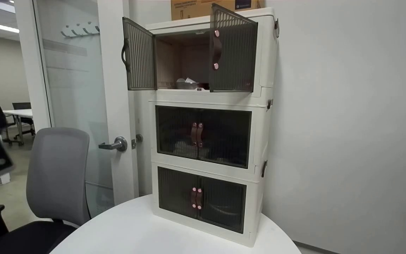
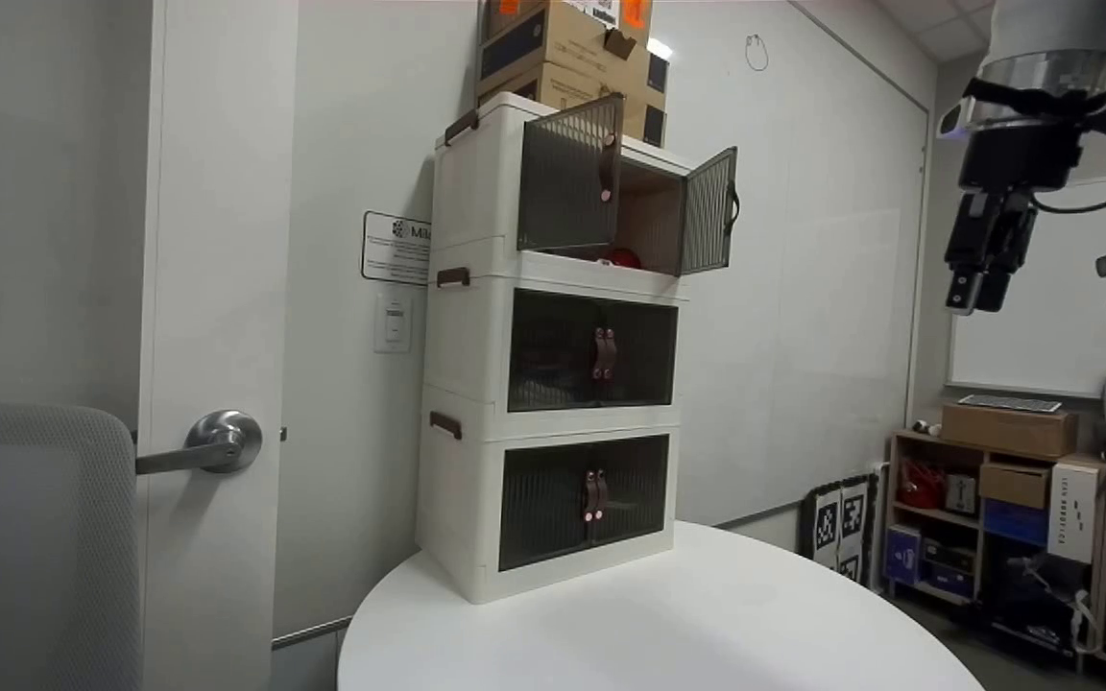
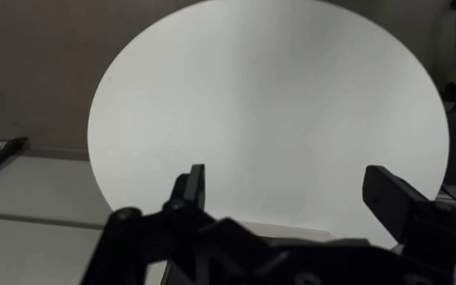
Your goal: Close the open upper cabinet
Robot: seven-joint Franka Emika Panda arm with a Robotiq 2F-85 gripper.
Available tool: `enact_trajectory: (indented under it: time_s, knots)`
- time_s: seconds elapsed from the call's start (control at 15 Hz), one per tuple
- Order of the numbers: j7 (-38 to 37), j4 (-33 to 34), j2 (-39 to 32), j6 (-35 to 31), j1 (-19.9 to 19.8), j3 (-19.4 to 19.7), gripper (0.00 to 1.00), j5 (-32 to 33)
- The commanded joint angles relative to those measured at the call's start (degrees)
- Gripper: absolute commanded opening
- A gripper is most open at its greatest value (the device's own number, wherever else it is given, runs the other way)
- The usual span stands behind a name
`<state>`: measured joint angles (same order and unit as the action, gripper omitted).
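The upper cabinet (image 1: 267, 53) is the top tier of the white stacked unit, and it also shows in an exterior view (image 2: 476, 182). Both of its smoky doors stand swung outward: the left door (image 1: 140, 56) (image 2: 567, 182) and the right door (image 1: 236, 53) (image 2: 707, 216). Their reddish-brown handles face outward. A grey bowl (image 1: 186, 85) and a red object (image 2: 624, 257) sit inside. My gripper (image 2: 977, 293) hangs apart from the doors, out in front of the unit. In the wrist view the gripper (image 3: 285, 168) is open and empty above the table. The upper cabinet is mostly hidden there.
The middle tier (image 1: 203, 135) and bottom tier (image 1: 201, 199) have their doors shut. The unit stands on a round white table (image 2: 668, 633) beside a wall. Cardboard boxes (image 2: 572, 58) lie on top. A grey chair (image 1: 58, 173) and a room door (image 2: 217, 288) are nearby.
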<state>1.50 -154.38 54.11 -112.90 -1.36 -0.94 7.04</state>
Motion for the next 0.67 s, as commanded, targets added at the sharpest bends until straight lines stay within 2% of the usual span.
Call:
enact_trajectory:
  time_s: [0.0, 0.27, 0.6]
  knots:
    - [-1.10, 5.12, -4.69, -6.47, -0.84, -2.44, 1.00, 4.32]
    - [-6.58, 9.32, -8.84, -16.54, -2.65, -5.71, 1.00, 6.38]
    - [-17.63, 14.22, -14.20, -31.31, -8.68, -12.44, 1.00, 10.15]
